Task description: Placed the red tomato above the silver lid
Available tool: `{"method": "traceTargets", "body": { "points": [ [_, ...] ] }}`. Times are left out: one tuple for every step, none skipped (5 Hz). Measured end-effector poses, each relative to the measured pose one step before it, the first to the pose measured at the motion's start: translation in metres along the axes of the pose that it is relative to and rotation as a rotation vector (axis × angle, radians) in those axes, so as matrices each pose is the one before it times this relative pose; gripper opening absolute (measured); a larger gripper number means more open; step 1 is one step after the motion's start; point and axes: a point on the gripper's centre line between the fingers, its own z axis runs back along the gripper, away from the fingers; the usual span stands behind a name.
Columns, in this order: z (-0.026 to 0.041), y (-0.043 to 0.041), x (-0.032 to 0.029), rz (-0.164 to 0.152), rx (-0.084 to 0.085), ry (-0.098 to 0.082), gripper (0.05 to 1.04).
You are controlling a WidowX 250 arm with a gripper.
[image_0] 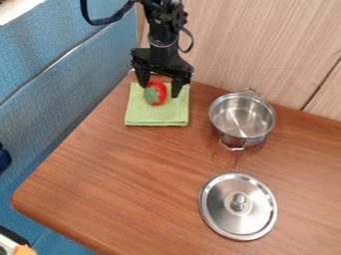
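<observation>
The black gripper (159,86) hangs at the top of the camera view over a folded green cloth, its two fingers apart. Between the fingers is the red tomato (156,93), which has a green leafy patch on it; a gap shows on its right side, toward the right finger. The tomato appears to rest on the green cloth (154,117). At the lower right, the round silver lid (216,212) lies flat on the wooden table with its knob up.
A silver pot (242,117) with two handles stands open right of the cloth, between the wooden wall and the lid. Blue cushioned seating (63,89) borders the table (120,184) on the left.
</observation>
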Motion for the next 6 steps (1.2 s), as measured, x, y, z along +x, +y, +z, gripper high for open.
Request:
{"method": "traceTargets", "body": {
  "points": [
    [-0.00268,0.00748,-0.00465,0.0165,0.0248,0.0295,0.967],
    [-0.00637,0.00331,-0.00482,-0.0041,0.0378,0.0326,0.742],
    [-0.00048,-0.00332,0.0,-0.0001,0.0051,-0.0086,0.733],
    [-0.00024,-0.00106,-0.00049,-0.0057,-0.0063,0.0013,0.734],
    [0.00651,-0.00518,0.00272,-0.0004,-0.0084,-0.0134,0.733],
    [0.03098,-0.00818,0.00931,0.0009,-0.0035,-0.0488,0.733]
  ]
}}
